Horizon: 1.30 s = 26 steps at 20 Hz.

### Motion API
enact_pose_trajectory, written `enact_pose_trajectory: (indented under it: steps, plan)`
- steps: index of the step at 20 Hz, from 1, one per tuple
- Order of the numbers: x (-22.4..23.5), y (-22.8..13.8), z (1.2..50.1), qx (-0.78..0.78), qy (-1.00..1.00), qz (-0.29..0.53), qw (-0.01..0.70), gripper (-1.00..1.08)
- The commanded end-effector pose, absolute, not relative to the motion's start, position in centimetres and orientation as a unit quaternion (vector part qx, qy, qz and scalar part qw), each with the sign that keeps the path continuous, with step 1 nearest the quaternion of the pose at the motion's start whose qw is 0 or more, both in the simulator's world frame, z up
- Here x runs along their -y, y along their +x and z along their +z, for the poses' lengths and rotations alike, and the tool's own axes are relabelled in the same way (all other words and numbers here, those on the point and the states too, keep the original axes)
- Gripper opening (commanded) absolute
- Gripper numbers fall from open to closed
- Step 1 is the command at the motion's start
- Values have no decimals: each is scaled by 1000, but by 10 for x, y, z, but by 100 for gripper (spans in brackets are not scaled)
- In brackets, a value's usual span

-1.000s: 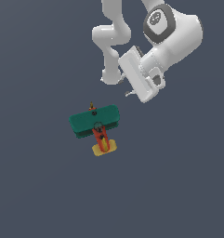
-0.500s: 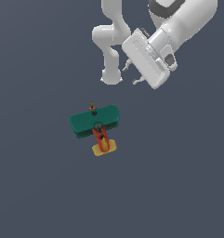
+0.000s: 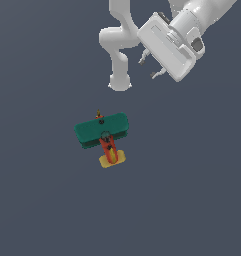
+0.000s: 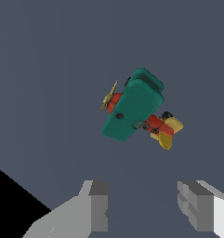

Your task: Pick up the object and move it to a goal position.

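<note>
The toy airplane (image 3: 103, 136) lies flat on the plain dark grey surface (image 3: 37, 200), a little toward the exterior view's left of the middle. Its wide teal-green double wings (image 3: 101, 129) run almost crosswise in that view, slightly tilted, with rounded ends. The small propeller (image 3: 98, 115) sticks out past the wings' far edge, toward the robot's base (image 3: 119, 82). The red-orange body (image 3: 108, 149) runs back from under the wings to the yellow tail (image 3: 112, 159), which points toward the near edge of the exterior view.

The arm hangs well above and beyond the plane, toward the exterior view's upper right. Its white hand block is tilted, and the fingers (image 3: 153, 64) poke out on the side toward the base, well apart from the plane and touching nothing.

In the wrist view the two grey fingers (image 4: 143, 207) stand wide apart with bare surface between them; they hold nothing. The plane (image 4: 137, 109) sits ahead of them, clear of both fingertips (image 4: 98, 207), with its wing stack seen at an angle and its propeller (image 4: 108, 96) and tail (image 4: 168, 131) at opposite ends.

Around the plane the surface shows as plain dark grey on every side, out to the edges of the exterior view. The base stands just beyond the propeller end, apart from it.
</note>
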<state>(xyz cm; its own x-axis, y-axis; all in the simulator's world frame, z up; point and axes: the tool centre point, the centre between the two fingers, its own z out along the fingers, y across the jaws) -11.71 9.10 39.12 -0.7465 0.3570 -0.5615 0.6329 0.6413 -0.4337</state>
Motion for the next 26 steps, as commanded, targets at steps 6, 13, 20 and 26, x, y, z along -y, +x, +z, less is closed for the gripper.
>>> enact_pose_trajectory:
  steps: [6, 13, 20, 26]
  plan:
    - [-108, -122, 414, -880, 239, -330, 245, 28]
    - [-124, -126, 425, -876, 196, -353, 265, 28]
    - [-140, -128, 426, -868, 150, -386, 276, 28]
    - [-151, -128, 418, -858, 109, -419, 277, 28]
